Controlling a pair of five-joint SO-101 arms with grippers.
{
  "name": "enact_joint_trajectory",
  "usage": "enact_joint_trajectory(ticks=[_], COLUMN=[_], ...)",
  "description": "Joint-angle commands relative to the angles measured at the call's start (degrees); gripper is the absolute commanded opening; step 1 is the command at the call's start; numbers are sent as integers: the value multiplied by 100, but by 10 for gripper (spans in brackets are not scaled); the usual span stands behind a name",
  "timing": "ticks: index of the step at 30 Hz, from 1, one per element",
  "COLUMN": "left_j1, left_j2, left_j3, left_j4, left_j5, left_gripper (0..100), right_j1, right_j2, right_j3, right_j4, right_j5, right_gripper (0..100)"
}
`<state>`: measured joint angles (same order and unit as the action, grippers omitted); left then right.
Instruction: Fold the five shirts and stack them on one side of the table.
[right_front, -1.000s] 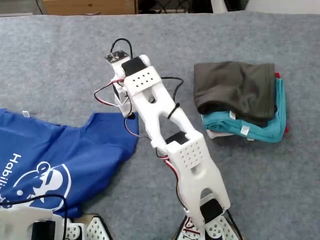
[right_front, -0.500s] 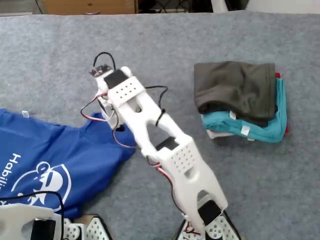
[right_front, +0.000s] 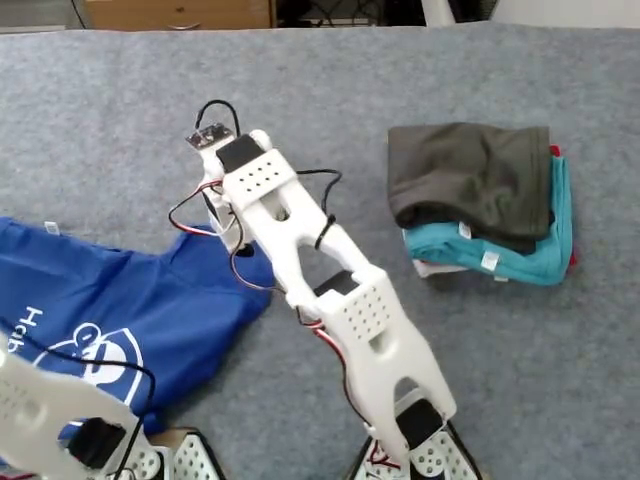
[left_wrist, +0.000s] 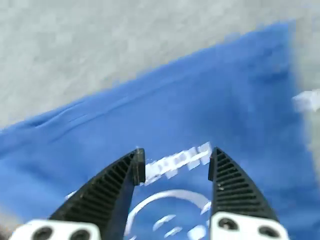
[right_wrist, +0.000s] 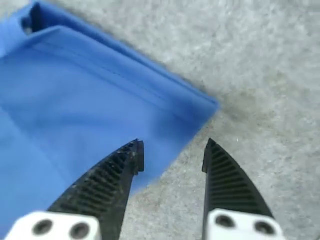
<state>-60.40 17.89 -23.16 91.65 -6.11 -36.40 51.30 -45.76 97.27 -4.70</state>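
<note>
A blue shirt (right_front: 130, 300) with white print lies spread flat on the left of the grey table (right_front: 450, 80). My right arm (right_front: 300, 250) stretches from the front edge across to the shirt's sleeve. My right gripper (right_wrist: 173, 147) is open just above the sleeve's hemmed corner (right_wrist: 200, 105). At the front left, my left arm (right_front: 50, 415) is over the shirt. My left gripper (left_wrist: 175, 155) is open above the printed chest (left_wrist: 175, 160). On the right stands a stack of folded shirts (right_front: 480, 200), with a dark grey one (right_front: 470, 170) on top of a teal one (right_front: 530, 255).
White and red edges show under the teal shirt in the stack. Both arm bases sit at the table's front edge (right_front: 300, 470). A wooden cabinet (right_front: 180, 12) stands behind the far edge. Bare grey cloth stretches across the back and between the shirt and the stack.
My right arm swung left from the sleeve's edge to its corner. My left arm has risen further into the high view over the shirt's lower part.
</note>
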Motion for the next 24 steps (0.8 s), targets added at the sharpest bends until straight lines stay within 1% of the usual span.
enact_joint_trajectory(ticks=[1,6,10,14,17,24], left_j1=[558,1007,1244,1420,1455,1367], left_j2=[158,958,1371,1635,1837,2760], left_j3=[-163,-163,-602,-1103,-1367,-1886], left_j4=[-651,-1389,-1495,-1468,-1503,-1591], left_j5=[958,2224,2910,3446,3666,3666], left_gripper=[228,227,227,227,227,224], right_j1=[123,211,211,211,211,211], right_j2=[101,259,286,286,286,295], right_j3=[-303,-312,-312,-303,-303,-303], right_j4=[-176,-290,-290,-290,-290,-299], right_j5=[18,18,149,299,299,299], right_gripper=[194,194,194,193,192,192])
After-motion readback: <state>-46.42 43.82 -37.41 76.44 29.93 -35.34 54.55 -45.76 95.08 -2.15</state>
